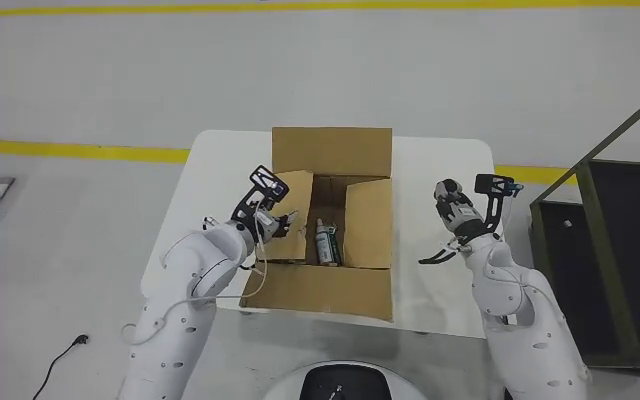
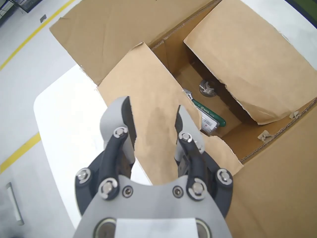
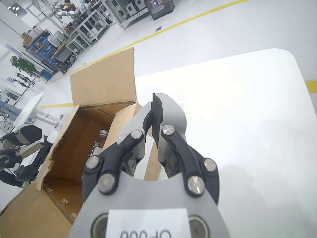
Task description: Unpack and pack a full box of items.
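Note:
An open cardboard box (image 1: 330, 290) stands mid-table with its flaps spread. Inside lie a green-handled wrench (image 2: 212, 119), a round metal piece (image 2: 206, 88) and a clear bottle (image 3: 102, 137); from above a bottle-like item (image 1: 324, 243) shows on the box floor. My left gripper (image 2: 153, 105) is open at the box's left side flap (image 2: 148, 85), one finger on each side of the flap's width; whether it touches I cannot tell. From above that gripper (image 1: 281, 222) sits over the same flap. My right gripper (image 3: 154, 105) is shut and empty, above the bare table right of the box (image 1: 445, 190).
The white table (image 1: 440, 300) has free surface to the right of the box and a narrow strip on the left. A dark metal frame cart (image 1: 590, 250) stands on the floor past the table's right edge.

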Controlling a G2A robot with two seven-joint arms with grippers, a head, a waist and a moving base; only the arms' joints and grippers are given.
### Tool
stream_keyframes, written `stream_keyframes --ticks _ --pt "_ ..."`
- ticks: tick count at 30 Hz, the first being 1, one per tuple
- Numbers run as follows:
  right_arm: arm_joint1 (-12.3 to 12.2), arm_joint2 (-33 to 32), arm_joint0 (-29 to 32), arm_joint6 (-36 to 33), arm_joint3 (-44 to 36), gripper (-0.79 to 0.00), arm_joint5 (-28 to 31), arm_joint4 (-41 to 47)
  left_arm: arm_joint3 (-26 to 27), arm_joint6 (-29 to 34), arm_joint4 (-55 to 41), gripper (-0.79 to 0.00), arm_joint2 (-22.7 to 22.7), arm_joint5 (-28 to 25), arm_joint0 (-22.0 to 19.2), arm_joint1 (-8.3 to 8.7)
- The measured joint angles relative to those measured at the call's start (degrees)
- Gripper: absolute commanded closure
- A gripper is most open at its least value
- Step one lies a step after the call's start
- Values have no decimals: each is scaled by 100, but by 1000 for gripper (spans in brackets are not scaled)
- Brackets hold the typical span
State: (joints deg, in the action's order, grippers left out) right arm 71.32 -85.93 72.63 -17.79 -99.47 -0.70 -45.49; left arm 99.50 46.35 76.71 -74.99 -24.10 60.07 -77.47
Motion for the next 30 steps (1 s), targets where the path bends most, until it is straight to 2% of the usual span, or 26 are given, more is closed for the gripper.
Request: stream_keyframes --ticks 5,7,12,17,18,20,30 --pt "1 53 -13 -37 17 0 8 -23 9 -8 6 -785 1 -9 2 1" --pt "3 76 -14 -37 17 0 14 -19 111 -186 139 -785 -11 -181 21 26" --pt "4 104 -24 -52 21 0 37 -16 591 -1040 616 -785 -358 -1291 183 184" --pt "0 98 -27 -56 27 0 59 -1 1240 -2125 1437 -785 -895 -3146 529 437" --pt "0 97 -26 -55 27 0 63 4 1303 -2328 1491 -785 -981 -3330 621 485" --pt "-1 95 -25 -51 30 0 79 14 1359 -2672 1537 -785 -1029 -3419 804 568" --pt "5 175 -24 -56 39 0 26 -13 1354 -2647 1532 -785 -1017 -3390 797 568"
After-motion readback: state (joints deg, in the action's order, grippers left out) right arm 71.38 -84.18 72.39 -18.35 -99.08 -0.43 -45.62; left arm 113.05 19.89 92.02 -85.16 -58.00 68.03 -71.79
